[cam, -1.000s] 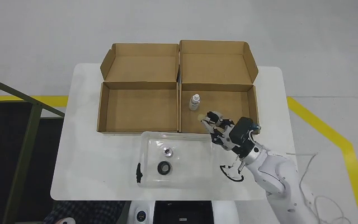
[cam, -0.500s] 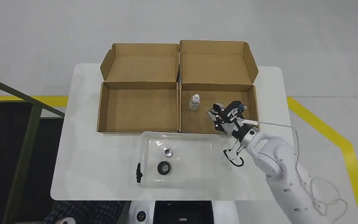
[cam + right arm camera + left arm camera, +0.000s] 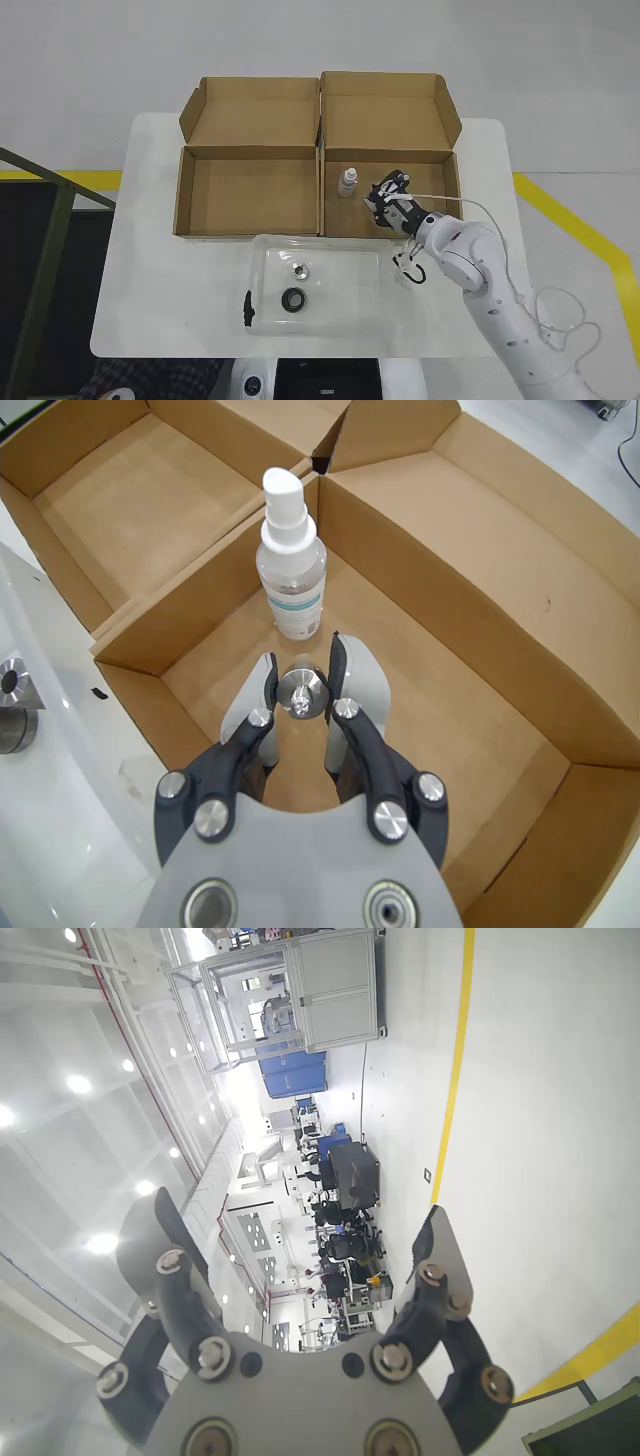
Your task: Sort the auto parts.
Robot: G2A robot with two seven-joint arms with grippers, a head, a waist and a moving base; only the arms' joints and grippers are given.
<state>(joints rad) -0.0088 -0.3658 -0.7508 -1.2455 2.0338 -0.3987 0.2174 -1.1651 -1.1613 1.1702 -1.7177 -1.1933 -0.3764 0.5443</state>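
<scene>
Silver metal part [image 3: 301, 696] is being clamped between the two fingers of the right gripper [image 3: 302, 672]. The jaws are being kept closed on its sides, and its round end is being turned toward the wrist camera. Part and gripper are being held just beside the spray bottle [image 3: 292, 570], on its near side and apart from it, at the same cardboard box [image 3: 450, 650]. Whether the part is touching the box floor cannot be told.

In the top view the right gripper [image 3: 385, 196] is being seen close to the spray bottle [image 3: 347, 182], which is standing upright.

Counts:
- One spray bottle.
- Two cardboard boxes, both open: the bottle's box [image 3: 430, 195] and an adjoining box [image 3: 245, 195] touching it on the bottle's side.
- One clear tray [image 3: 340, 300], lying on the white table [image 3: 160, 260] near the bottle, outside its box.
- Two parts in the tray: one silver bushing [image 3: 299, 270] and one black ring [image 3: 293, 298], the ring farther from the bottle.
- One small black piece [image 3: 247, 308] at the tray's edge, well apart from the bottle.

The left gripper [image 3: 297, 1208] is being held with its jaws wide apart and nothing between them, pointed out at the hall.
</scene>
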